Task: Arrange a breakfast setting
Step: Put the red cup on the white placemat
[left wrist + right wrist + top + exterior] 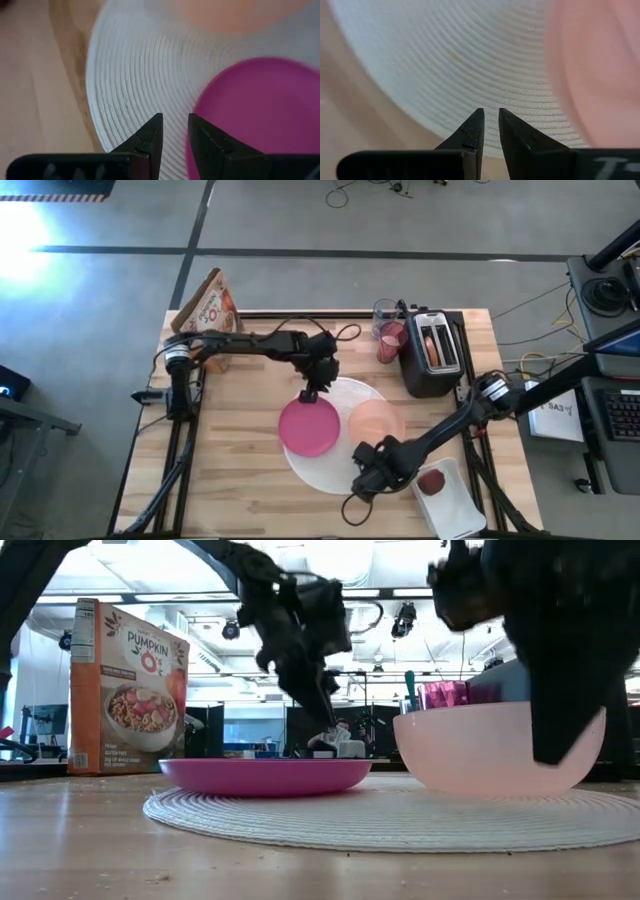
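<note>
The large white round disc lies flat on the table. The small magenta plate and the translucent peach bowl rest on it side by side. My left gripper hovers just above the plate's far rim, empty, its fingers a narrow gap apart. My right gripper is over the disc's near edge, beside the bowl, shut and empty. The pink tumbler stands left of the black toaster. The bagel sticks out of the toaster's slot. The cereal box stands at the far left. The small red fruit lies on the tray.
The black toaster stands at the far right. A white rectangular tray lies at the near right edge, next to my right arm. Bare wood shows left of the disc and along the near left.
</note>
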You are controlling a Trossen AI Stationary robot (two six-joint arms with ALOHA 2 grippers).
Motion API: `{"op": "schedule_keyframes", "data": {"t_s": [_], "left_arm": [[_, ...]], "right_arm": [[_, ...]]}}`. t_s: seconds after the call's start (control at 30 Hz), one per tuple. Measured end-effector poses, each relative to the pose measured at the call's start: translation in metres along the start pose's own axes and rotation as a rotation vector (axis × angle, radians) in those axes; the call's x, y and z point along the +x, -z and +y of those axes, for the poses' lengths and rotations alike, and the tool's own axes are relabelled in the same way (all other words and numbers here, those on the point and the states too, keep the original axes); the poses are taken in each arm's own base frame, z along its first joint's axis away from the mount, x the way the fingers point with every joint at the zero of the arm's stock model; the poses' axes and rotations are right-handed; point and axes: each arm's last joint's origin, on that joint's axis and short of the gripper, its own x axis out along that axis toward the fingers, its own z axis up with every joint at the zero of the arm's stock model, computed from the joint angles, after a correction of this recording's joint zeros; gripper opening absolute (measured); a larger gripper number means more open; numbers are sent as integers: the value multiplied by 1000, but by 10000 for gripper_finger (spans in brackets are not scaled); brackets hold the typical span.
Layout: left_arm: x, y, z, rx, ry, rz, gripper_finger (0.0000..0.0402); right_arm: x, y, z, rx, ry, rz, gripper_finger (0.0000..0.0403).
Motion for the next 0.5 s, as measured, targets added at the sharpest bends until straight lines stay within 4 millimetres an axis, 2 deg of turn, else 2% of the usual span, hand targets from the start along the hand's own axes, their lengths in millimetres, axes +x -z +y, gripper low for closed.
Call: {"op": "schedule_keyframes", "data": {"t_s": [0.23,0.5], "left_arm": [[-27,-7,-24,-49,132,22,75],[-61,-12,-74,42,220,78,75]], "right_arm": [[-36,-7,-4,-92,-48,-135,47],[-69,-21,-22,-198,-9,-279,47]]}}
